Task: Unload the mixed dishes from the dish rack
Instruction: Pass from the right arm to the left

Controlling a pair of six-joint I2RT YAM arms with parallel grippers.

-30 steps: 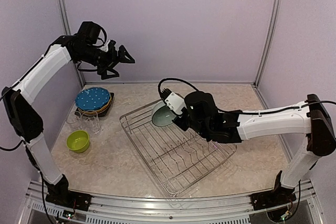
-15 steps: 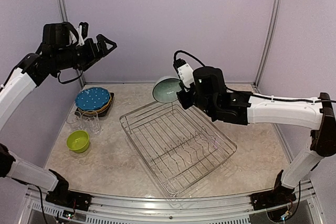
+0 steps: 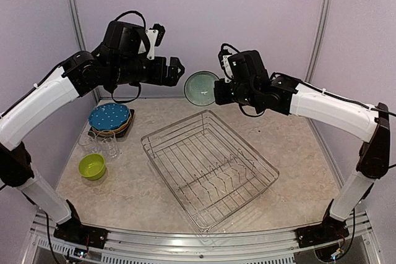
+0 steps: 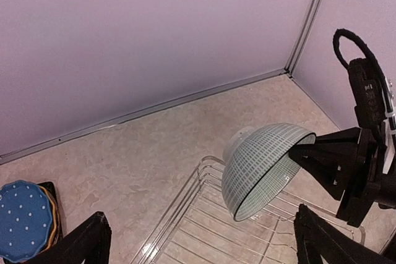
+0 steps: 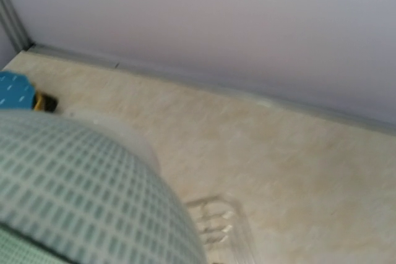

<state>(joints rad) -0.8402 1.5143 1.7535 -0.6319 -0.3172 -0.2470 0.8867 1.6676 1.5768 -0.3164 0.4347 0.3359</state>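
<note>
My right gripper (image 3: 218,93) is shut on the rim of the pale-blue bowl (image 3: 201,88) and holds it on edge, high above the far corner of the dish rack (image 3: 207,168). The left wrist view shows the bowl (image 4: 263,168) pinched by the right fingers (image 4: 331,159). The bowl fills the lower left of the right wrist view (image 5: 74,196). My left gripper (image 3: 176,72) is open and empty, just left of the bowl. Its jaws stand wide apart in its own view (image 4: 201,245). The rack holds no dishes that I can see.
The blue-dotted plate (image 3: 109,116) tops a stack on the black square plate at the left. Two clear glasses (image 3: 102,144) and the lime bowl (image 3: 92,166) stand in front of the stack. Walls and corner posts close in behind.
The right arm has lifted the bowl out of the rack, up and toward the back wall. The left arm has swung right, bringing its open gripper close to the bowl.
</note>
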